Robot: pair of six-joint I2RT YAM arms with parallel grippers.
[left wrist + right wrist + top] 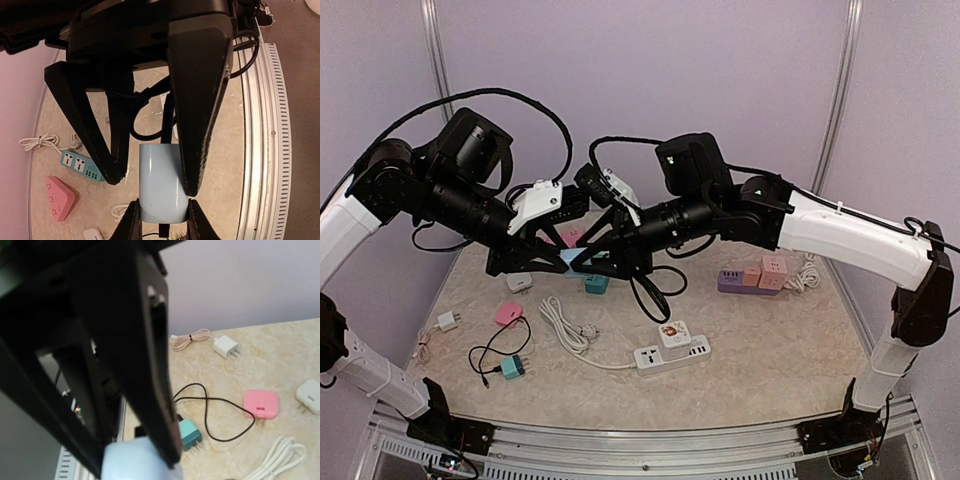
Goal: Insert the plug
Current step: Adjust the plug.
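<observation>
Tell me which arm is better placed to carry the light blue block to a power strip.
Left: the left tool clamps the light blue block; the right tool only brackets its end, grip unclear.

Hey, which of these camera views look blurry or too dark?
Top view: evenly lit and sharp, soft shadows on the table. Left wrist: end effector fingers nearly black, pale blue adapter clear. Right wrist: near fingers dark and out of focus, pink charger sharper.
</observation>
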